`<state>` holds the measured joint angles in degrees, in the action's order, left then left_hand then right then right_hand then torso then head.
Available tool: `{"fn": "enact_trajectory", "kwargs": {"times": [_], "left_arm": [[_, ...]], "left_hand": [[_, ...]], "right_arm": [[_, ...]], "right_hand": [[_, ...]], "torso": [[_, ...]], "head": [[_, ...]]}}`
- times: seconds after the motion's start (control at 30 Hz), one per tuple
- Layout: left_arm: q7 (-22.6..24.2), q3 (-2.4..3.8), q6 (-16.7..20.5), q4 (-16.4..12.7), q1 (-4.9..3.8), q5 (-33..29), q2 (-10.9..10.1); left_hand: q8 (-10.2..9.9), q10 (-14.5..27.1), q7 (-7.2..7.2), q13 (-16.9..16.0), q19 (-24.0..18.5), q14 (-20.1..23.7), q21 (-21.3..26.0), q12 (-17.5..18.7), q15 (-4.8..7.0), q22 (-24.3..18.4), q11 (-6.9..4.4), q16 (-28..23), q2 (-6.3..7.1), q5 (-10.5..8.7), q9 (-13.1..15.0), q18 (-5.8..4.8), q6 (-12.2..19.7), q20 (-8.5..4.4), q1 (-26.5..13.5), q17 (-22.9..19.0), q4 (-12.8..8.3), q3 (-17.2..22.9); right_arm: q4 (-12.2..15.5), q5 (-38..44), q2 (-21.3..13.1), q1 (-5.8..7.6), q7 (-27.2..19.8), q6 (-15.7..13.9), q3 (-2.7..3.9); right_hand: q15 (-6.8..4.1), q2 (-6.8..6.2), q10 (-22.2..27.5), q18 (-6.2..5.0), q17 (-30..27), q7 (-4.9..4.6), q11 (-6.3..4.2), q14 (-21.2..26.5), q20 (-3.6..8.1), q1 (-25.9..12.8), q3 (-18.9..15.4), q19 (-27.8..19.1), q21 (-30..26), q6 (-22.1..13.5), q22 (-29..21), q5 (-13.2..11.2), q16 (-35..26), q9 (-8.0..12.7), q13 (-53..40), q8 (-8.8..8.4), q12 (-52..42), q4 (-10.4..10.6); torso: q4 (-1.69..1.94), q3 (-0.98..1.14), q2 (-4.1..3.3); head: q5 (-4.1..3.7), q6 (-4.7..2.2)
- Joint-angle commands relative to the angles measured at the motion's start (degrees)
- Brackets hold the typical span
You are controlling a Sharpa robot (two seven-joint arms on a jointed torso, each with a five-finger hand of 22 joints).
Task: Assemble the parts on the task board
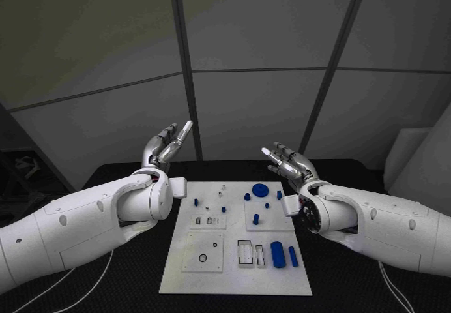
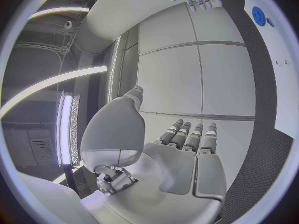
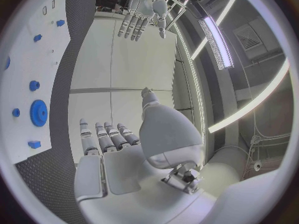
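The board [image 1: 235,277] lies mid-table, blue parts [image 1: 277,253] on it. Left hand [image 1: 166,147] and right hand [image 1: 289,163] are raised beyond its far corners, fingers apart, holding nothing.

No text, label or number can be read; the task board [image 1: 235,274] seems unmarked.

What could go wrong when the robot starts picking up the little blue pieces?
Both hands, left and right, are raised and hold nothing. The small blue pegs stand close together on the white board, so big fingers might knock a neighbour over. The long blue cylinder lies on its side and might roll if nudged.
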<state>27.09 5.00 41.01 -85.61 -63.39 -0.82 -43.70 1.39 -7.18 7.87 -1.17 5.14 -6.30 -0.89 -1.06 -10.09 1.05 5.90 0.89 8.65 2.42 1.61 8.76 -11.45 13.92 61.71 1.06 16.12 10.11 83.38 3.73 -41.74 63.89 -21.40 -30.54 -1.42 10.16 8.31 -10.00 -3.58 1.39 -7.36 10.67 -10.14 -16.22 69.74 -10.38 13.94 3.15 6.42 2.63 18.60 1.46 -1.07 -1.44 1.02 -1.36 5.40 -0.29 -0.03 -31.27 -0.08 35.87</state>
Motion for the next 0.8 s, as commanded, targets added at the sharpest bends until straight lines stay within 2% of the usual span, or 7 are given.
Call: {"fn": "enact_trajectory", "kwargs": {"times": [0.03,0.13,0.23,0.27,0.3,0.53,0.8], "left_arm": [[-0.1,0.08,-1.3,0.0,-0.16,0.3,0.0],[-0.1,0.08,-1.3,0.0,-0.16,0.3,0.0],[-0.1,0.08,-1.3,0.0,-0.16,0.3,0.0],[-1.3,0.04,-4.0,0.7,-0.16,0.3,-1.0],[-1.3,0.03,-4.1,0.6,-0.15,0.3,-1.2],[-1.7,-0.09,-5.0,-0.5,-0.14,0.3,-2.4],[-2.4,-0.2,-6.2,-3.6,-0.12,0.4,-4.6]], "left_hand": [[0.3,-0.8,0.92,-0.1,0.1,-0.5,-0.3,-0.2,-0.99,0.1,0.82,0.3,-0.03,0.33,0.1,-0.81,-1.1,1.14,2.6,0.1,0.8,0.4],[0.6,-2.3,1.99,-0.3,0.4,-1.8,-0.4,-0.5,-1.39,0.2,1.99,0.6,-0.71,0.31,0.3,-0.59,-2.3,1.8,3.0,0.3,0.7,0.5],[1.3,-6.4,3.98,-0.8,2.8,-6.9,-1.2,-1.4,-1.72,0.7,4.18,1.9,-1.25,0.29,0.8,0.0,-5.5,2.66,4.6,1.1,0.4,0.5],[1.8,-8.5,4.73,-1.1,4.3,-9.3,-1.7,-1.9,-1.87,1.1,4.99,2.5,-1.43,0.32,1.0,0.12,-7.3,2.81,5.3,1.4,0.2,0.6],[2.2,-10.6,5.16,-1.3,6.6,-12.2,-2.6,-2.4,-2.03,1.6,5.31,3.3,-1.52,0.25,1.2,-0.04,-9.1,2.96,6.2,1.8,0.0,0.6],[6.6,-36.6,5.98,-3.8,31.2,-37.7,-12.8,-9.0,-1.46,6.7,7.24,10.9,-2.74,0.29,3.3,0.43,-26.2,2.64,10.1,4.6,-2.4,0.2],[9.3,-45.6,5.23,-3.3,42.5,-49.0,-18.6,-10.4,1.78,9.0,4.6,13.5,-4.18,0.27,4.0,1.92,-37.5,0.86,11.4,5.6,-5.6,-1.3]], "right_arm": [[-0.9,4.0,0.4,0.6,5.0,9.5,-0.1],[-1.4,4.5,0.6,0.89,5.8,11.1,-0.2],[-1.5,4.7,0.7,0.99,6.1,11.6,-0.23],[-3.9,22.2,-0.7,1.2,4.7,2.7,-0.16],[-4.1,24.4,-0.7,1.38,4.9,2.3,-0.16],[-5.4,38.2,-0.9,2.94,6.9,2.4,-0.14],[-6.5,53.1,-0.8,4.99,11.0,4.1,-0.12]], "right_hand": [[1.57,0.22,-17.5,-3.35,1.9,-7.04,2.38,-18.8,-0.43,9.8,2.0,13.2,5.5,13.0,2.7,-1.3,4.0,-1.8,-1.8,3.03,-3.6,-5.9],[1.45,0.15,-34.7,-5.33,3.1,-7.43,2.33,-35.1,-0.36,13.1,3.9,22.3,9.5,24.9,4.4,-1.8,8.1,-3.3,-3.2,6.12,-8.1,-8.8],[-0.35,-0.23,-40.8,-6.71,2.6,-6.35,0.95,-41.6,-0.27,14.7,5.8,27.3,11.9,35.7,5.0,-1.0,8.6,-3.8,-2.4,7.91,-8.5,-11.1],[-0.77,-0.57,-42.4,-7.04,2.5,-6.07,0.34,-43.5,0.18,15.0,6.3,28.6,12.6,38.9,5.1,-1.2,8.9,-3.9,-2.3,8.43,-8.6,-11.8],[-1.24,-0.72,-43.7,-6.87,2.3,-5.79,0.03,-44.9,0.56,14.9,7.0,29.9,13.3,40.7,5.3,-1.3,8.7,-3.7,-2.0,8.25,-8.1,-12.2],[-4.22,-3.19,-51.0,-6.83,2.7,-4.47,-1.99,-54.6,4.24,13.4,11.4,36.9,20.1,46.6,8.4,-1.3,8.4,-2.7,-2.0,6.54,-5.2,-15.2],[-7.09,-5.47,-56.4,-6.65,4.6,-3.45,-3.62,-64.1,7.32,11.4,15.4,39.2,30.9,50.2,15.0,-0.6,9.9,-2.7,-2.1,5.04,-3.3,-17.3]], "torso": [[-0.02,0.0,0.0],[-0.02,0.0,0.0],[-0.02,0.0,0.0],[-0.41,-0.15,-0.09],[-0.43,-0.13,-0.12],[-0.15,0.02,-0.39],[0.21,0.02,-1.52]], "head": [[0.01,0.0],[0.01,0.0],[0.01,0.0],[-0.11,1.24],[-0.08,1.21],[-0.24,1.57],[-0.27,1.38]]}}
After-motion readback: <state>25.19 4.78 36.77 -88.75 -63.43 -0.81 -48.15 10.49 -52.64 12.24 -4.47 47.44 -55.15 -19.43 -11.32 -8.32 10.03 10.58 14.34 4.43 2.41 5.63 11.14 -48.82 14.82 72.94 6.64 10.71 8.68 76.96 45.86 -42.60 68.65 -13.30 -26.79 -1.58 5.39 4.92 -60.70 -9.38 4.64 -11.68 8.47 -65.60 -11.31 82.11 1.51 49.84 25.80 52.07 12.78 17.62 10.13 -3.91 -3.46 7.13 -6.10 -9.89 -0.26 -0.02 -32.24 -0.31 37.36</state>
